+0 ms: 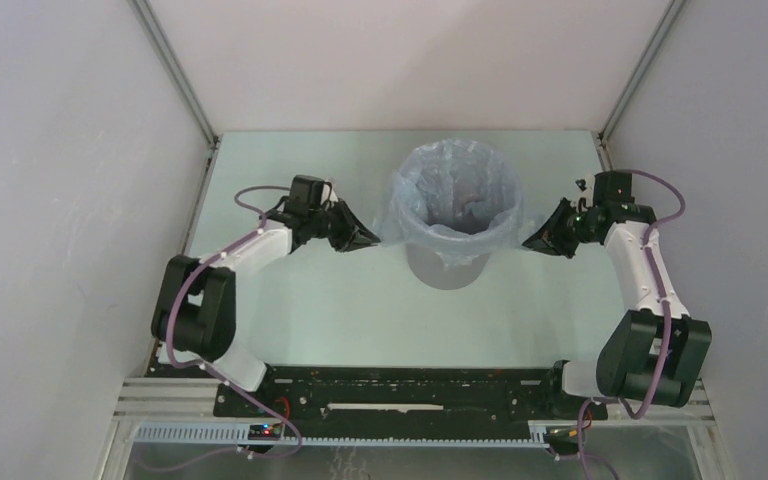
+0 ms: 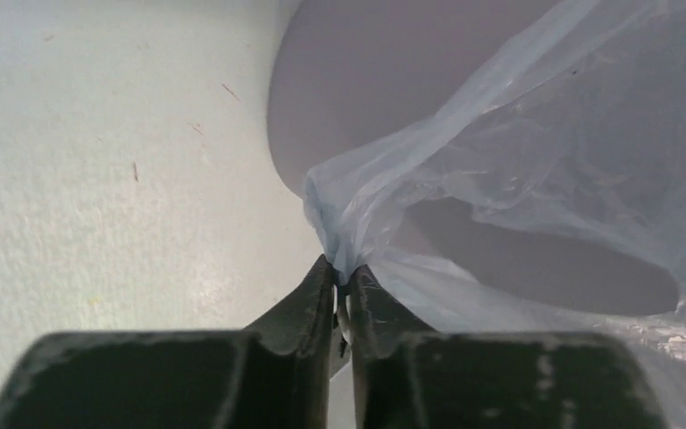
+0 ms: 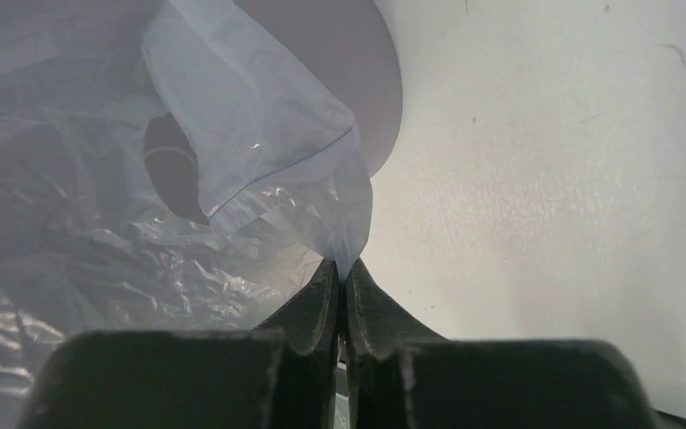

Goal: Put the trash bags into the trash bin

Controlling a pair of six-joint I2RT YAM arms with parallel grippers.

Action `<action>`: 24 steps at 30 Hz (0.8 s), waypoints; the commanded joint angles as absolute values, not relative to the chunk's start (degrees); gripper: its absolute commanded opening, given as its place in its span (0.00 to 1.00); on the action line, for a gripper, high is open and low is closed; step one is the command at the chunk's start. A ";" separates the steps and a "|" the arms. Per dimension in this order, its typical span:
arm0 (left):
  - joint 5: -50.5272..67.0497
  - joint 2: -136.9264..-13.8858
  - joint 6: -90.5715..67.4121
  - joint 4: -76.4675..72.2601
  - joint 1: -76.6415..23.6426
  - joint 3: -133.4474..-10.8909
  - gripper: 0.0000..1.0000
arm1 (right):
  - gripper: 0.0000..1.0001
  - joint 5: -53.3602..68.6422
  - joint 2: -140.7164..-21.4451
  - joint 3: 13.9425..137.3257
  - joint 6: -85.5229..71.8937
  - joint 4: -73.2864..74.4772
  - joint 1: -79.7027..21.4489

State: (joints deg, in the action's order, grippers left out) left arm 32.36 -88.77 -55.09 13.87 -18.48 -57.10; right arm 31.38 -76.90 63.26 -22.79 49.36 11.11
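Note:
The light grey round trash bin [image 1: 448, 268] stands in the middle of the table. The pale blue translucent trash bag [image 1: 455, 195] lines it, with its mouth open and its film draped over the rim. My left gripper [image 1: 372, 240] is shut on the bag's left edge [image 2: 344, 234], pinching the film between its fingertips beside the bin wall [image 2: 357, 80]. My right gripper [image 1: 530, 243] is shut on the bag's right edge [image 3: 347, 234], beside the bin's right wall [image 3: 357, 63].
The pale table [image 1: 330, 320] is walled by white panels at the left, right and back. A black rail [image 1: 410, 390] with the arm bases runs along the near edge.

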 commanded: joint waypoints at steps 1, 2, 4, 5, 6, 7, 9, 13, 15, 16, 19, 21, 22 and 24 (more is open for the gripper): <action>33.15 -92.85 -54.44 11.28 -20.22 -59.84 0.07 | 0.05 31.37 -78.71 61.06 -21.31 42.85 11.07; 32.38 -93.56 -53.84 11.88 -20.62 -60.23 0.02 | 0.03 30.85 -79.47 60.56 -21.15 42.28 11.07; 30.34 -94.94 -52.36 14.02 -21.59 -60.72 0.00 | 0.00 30.23 -81.25 59.57 -21.04 41.05 11.07; 29.74 -95.73 -52.16 14.43 -21.80 -60.59 0.00 | 0.00 30.39 -82.08 59.06 -21.10 40.40 11.07; 29.74 -96.62 -52.16 14.49 -22.02 -60.66 0.00 | 0.00 30.75 -83.10 58.75 -21.09 39.69 11.07; 30.23 -97.50 -51.89 14.61 -22.33 -60.88 0.00 | 0.00 31.18 -84.02 58.50 -21.05 39.03 10.95; 30.14 -98.60 -51.41 14.93 -22.92 -61.67 0.00 | 0.00 31.08 -85.63 58.45 -21.01 37.90 10.39; 29.21 -100.69 -50.72 15.25 -24.39 -63.77 0.00 | 0.00 31.55 -88.97 58.52 -21.81 35.14 8.63; 29.01 -101.96 -50.25 15.99 -25.25 -64.99 0.00 | 0.00 32.85 -91.59 58.49 -22.79 33.41 7.39; 28.51 -102.58 -49.73 16.63 -25.69 -65.48 0.00 | 0.01 33.18 -92.57 58.46 -23.29 32.53 6.79; 27.58 -104.13 -48.51 18.59 -26.63 -66.78 0.00 | 0.04 32.55 -94.73 58.59 -24.16 31.31 5.71; 26.05 -104.76 -47.02 20.48 -26.88 -67.45 0.00 | 0.05 31.25 -95.98 58.62 -24.03 31.62 5.54; 25.15 -104.84 -46.25 21.68 -26.89 -67.76 0.00 | 0.06 30.44 -96.45 58.60 -23.75 31.97 5.60; 23.85 -104.24 -44.90 23.23 -26.81 -68.08 0.00 | 0.07 28.93 -96.84 58.74 -22.93 33.16 5.86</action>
State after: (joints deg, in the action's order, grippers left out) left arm 27.64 -104.40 -49.30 18.68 -26.68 -64.90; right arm 32.23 -96.07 58.41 -23.49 33.34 5.56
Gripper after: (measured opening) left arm 0.009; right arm 0.059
